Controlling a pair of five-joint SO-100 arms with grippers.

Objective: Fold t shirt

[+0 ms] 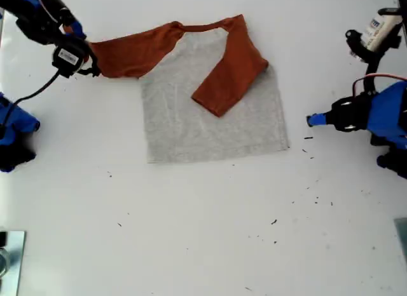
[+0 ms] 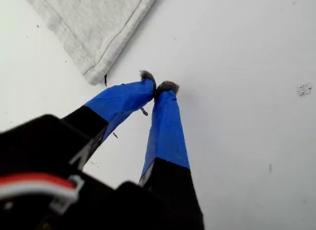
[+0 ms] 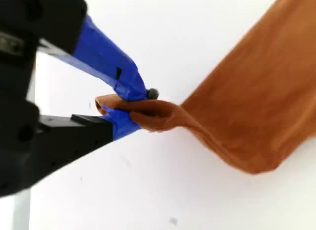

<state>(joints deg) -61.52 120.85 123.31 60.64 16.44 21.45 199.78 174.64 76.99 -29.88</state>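
Exterior view: the t shirt [image 1: 210,112] lies flat on the counter [image 1: 203,232]. My second end effector [image 3: 129,107] pinches one sleeve's cuff. My first end effector [image 2: 159,87], seemingly closed empty, sits beside the hem.

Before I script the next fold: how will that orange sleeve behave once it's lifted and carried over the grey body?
Probably floppy: the sleeve bunches and sags where my second end effector pinches its cuff. It likely drapes and holds a fold, as the other sleeve lies flat across the t shirt. It seems light, so pulling may drag the body.
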